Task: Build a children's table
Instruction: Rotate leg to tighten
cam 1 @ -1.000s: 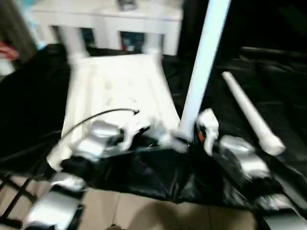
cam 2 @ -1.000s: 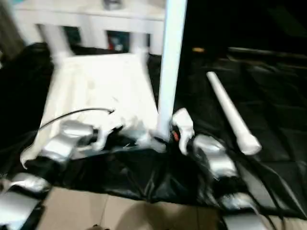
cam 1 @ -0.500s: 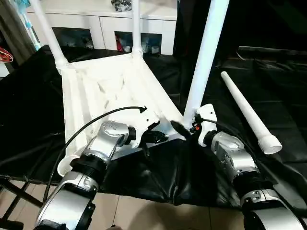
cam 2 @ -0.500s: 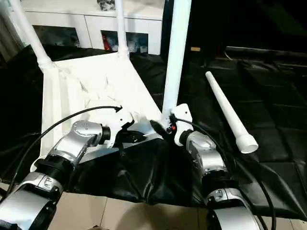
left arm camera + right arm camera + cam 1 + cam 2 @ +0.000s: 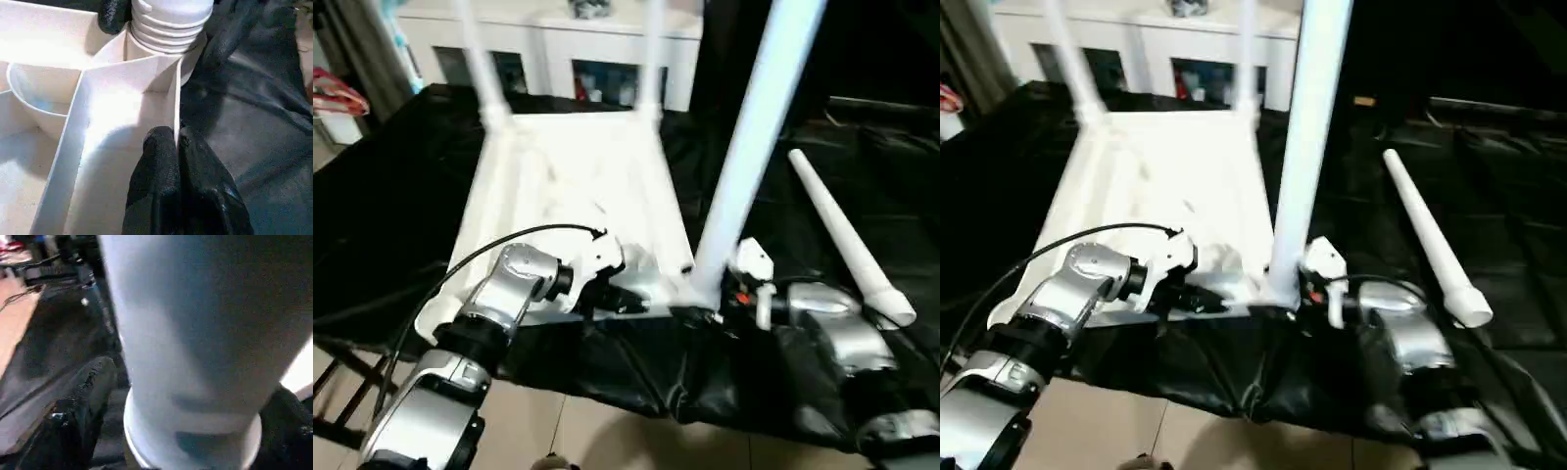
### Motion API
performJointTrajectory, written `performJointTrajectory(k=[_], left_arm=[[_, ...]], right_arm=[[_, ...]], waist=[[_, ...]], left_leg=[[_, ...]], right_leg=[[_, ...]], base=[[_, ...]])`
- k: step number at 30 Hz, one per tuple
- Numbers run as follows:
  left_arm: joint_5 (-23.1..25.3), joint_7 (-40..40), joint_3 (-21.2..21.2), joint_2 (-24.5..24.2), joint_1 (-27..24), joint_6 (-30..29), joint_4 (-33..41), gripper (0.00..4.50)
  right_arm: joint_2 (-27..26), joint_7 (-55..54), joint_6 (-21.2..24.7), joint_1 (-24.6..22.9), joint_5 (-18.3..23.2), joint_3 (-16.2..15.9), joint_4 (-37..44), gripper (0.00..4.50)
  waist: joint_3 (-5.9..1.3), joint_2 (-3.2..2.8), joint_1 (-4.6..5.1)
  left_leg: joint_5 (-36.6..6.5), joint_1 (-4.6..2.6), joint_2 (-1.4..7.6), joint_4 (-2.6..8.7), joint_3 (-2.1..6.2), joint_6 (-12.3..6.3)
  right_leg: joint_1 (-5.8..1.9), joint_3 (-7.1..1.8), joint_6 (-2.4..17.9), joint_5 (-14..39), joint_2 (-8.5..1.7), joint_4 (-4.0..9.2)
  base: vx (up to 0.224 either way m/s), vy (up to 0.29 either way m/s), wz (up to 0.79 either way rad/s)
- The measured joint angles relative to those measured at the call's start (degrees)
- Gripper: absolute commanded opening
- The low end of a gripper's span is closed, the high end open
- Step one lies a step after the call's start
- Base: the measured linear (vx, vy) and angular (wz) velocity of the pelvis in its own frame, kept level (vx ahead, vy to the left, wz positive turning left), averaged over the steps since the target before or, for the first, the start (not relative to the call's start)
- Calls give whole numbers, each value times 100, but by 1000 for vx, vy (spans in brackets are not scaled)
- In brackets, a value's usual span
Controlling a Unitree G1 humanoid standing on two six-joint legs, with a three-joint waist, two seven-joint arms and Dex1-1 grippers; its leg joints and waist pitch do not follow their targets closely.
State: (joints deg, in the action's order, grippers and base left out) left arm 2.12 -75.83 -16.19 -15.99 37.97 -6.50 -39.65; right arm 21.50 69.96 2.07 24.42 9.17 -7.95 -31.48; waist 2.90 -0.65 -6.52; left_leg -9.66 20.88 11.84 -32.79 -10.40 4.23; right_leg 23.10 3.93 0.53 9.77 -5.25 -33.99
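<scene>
Third leg (image 5: 754, 147) standing in near corner socket of upturned tabletop (image 5: 568, 186); left gripper (image 5: 177, 147) jaws pinched on rim beside it, right gripper (image 5: 186, 431) jaws wide astride leg base, grip unclear; next, probably, closing right gripper on leg base again to keep turning it in.

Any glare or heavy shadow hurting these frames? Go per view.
Left eye view: overhead light washes out the table top, so its ribs barely read, and there is patchy sheen on the black cover. Left wrist view: a hot spot sits on the top's inner wall, with soft shadow beside it. Right wrist view: the standing leg is in shade, no glare.
</scene>
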Motion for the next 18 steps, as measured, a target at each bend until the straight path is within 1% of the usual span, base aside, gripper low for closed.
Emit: performJointTrajectory(k=[3, 7, 12, 15, 18], left_arm=[[-20, -225, -43, -87, 1, 62, -5, 0], [-20, -388, -56, -135, 2, 83, -8, 0], [-21, -408, -61, -135, 3, 142, -42, 0], [-19, -264, -31, -96, 31, 165, -144, 0], [49, 330, 74, 3, 124, 133, -313, 0]], right_arm=[[120, 242, 154, -48, 33, -117, 204, 335], [160, 363, 283, -83, 48, -148, 328, 298], [153, 360, 338, -120, 47, -142, 383, 277], [69, 135, 357, -126, 37, -74, 345, 275], [-256, -681, 323, 16, -39, 144, -9, 274]], waist=[[0, 0, -9], [0, 0, -10], [0, 0, -13], [-1, 0, -7], [-1, 0, 49]], left_leg=[[0, 2, 1, 0, 0, 0], [0, 4, 1, 0, 0, 0], [0, 3, 1, 0, 0, 0], [0, -4, 1, -1, 0, 1], [1, -18, -1, -7, 1, 2]], right_leg=[[0, 1, 0, 0, 0, 0], [1, 1, 0, 0, 0, 1], [0, 1, 0, 0, 0, 0], [-4, 0, 0, 0, 0, -3], [-7, -4, 4, -3, 0, -11]], base=[[0, 0, 0], [0, 0, 0], [0, 0, 0], [0, 0, 0], [0, 0, 0]])
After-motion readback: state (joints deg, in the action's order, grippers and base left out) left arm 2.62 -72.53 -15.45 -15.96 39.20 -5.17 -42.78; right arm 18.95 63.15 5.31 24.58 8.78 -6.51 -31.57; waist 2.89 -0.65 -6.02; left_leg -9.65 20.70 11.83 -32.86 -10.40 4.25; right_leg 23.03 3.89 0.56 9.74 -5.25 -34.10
